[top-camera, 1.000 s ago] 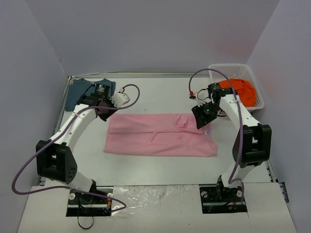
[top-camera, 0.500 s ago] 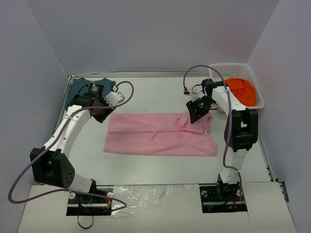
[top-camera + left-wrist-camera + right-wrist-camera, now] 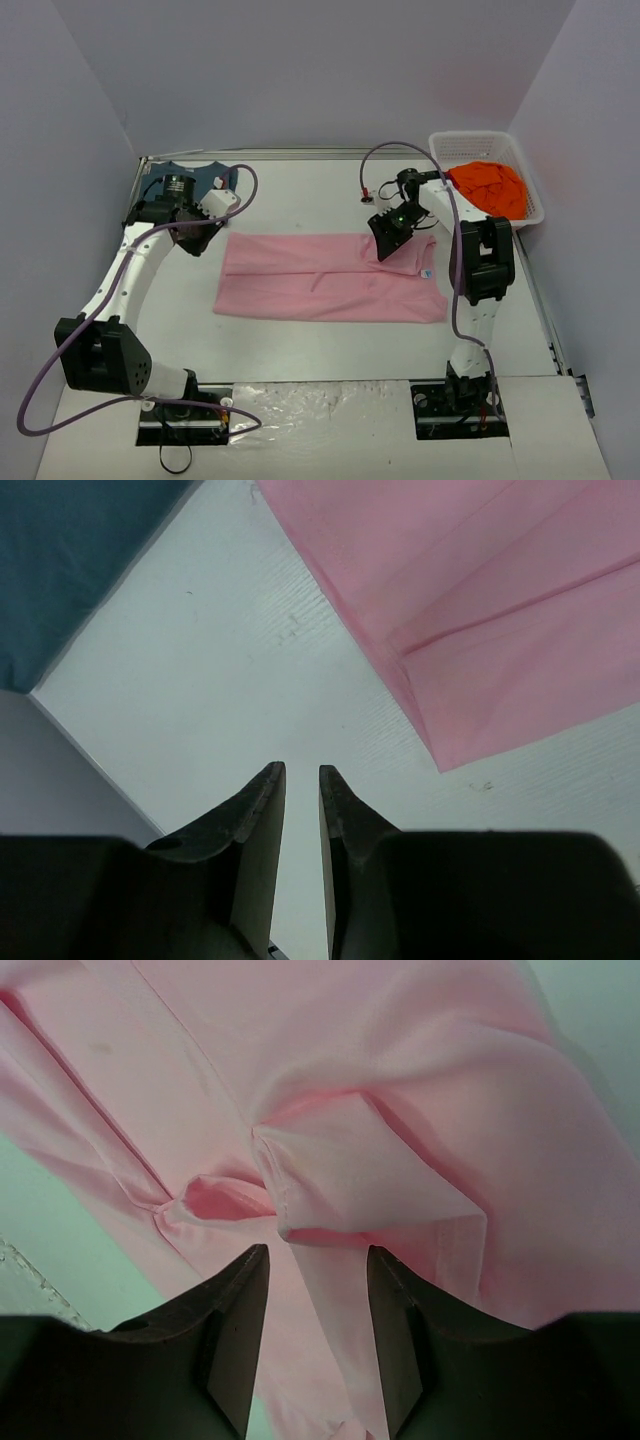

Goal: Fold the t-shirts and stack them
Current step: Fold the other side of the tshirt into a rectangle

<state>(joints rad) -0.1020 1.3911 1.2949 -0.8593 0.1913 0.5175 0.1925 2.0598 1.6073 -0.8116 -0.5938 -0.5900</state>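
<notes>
A light pink t-shirt point(image 3: 330, 278) lies in the middle of the table, folded into a long strip. My left gripper point(image 3: 192, 238) hovers over bare table just off its back left corner, jaws a narrow gap apart with nothing between them point(image 3: 302, 772). The pink t-shirt's corner point(image 3: 480, 610) shows at upper right in the left wrist view. My right gripper point(image 3: 386, 238) hangs open point(image 3: 318, 1250) over a rucked fold of the pink t-shirt point(image 3: 370, 1180) near its back right end. A dark teal-blue t-shirt point(image 3: 160, 185) lies at the back left. An orange t-shirt point(image 3: 490, 188) fills the basket.
A white mesh basket point(image 3: 470, 138) stands at the back right corner against the right wall. The teal-blue t-shirt point(image 3: 70, 550) reaches the table's left edge. Purple cables loop off both arms. Bare white table point(image 3: 330, 350) lies in front of the pink t-shirt.
Both grippers have moved left. The left one has drawn off the pink t-shirt's back left corner; the right one has slid along its back edge toward the middle.
</notes>
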